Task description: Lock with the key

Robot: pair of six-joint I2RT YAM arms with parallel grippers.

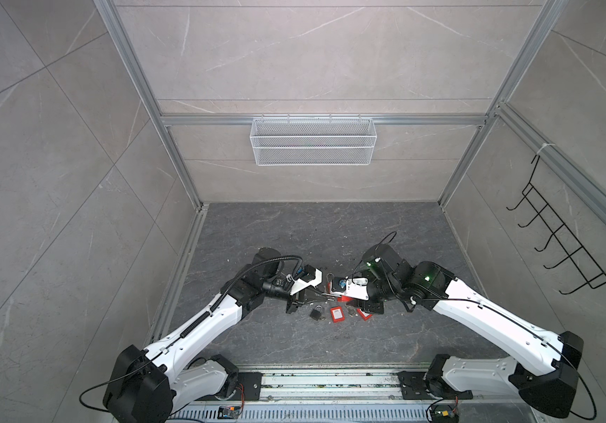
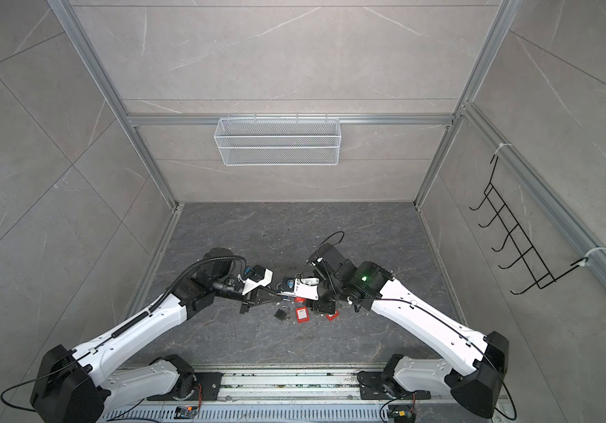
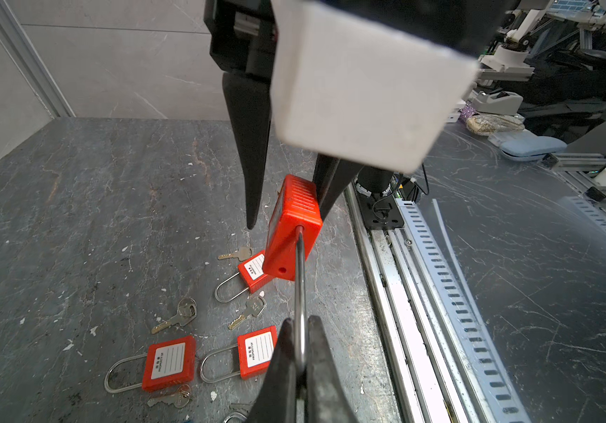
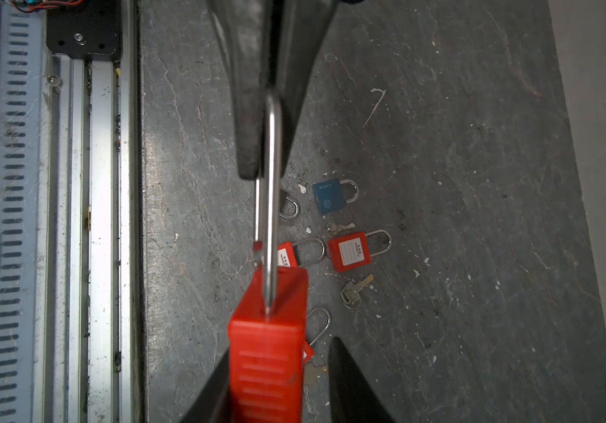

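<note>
Left wrist view: we find the left pincer (image 3: 300,324) closed on the steel shackle (image 3: 299,278) of the red padlock (image 3: 292,223), gripping it at the bend. The padlock is held in the air above the desk (image 3: 93,205), clear of the surface. One leg of the shackle sits in the body. The second hole (image 3: 282,271) in the body stands open, so we read the shackle as unlatched.

Right wrist view: the right pincer (image 4: 281,346) straddles the padlock body with its jaws parted. One finger (image 4: 217,392) lies against the side of the body. The other finger (image 4: 349,381) stands apart from it, so we do not read this as a grip.

In both top views the two pincers meet over the near middle of the desk.

A key (image 3: 179,316) lies flat on the desk, near a spare red padlock (image 3: 169,362). More keys and red padlocks lie around them. We cannot tell which key fits the held padlock. A blue padlock (image 4: 329,196) and a black padlock (image 1: 317,312) also rest on the desk.
</note>
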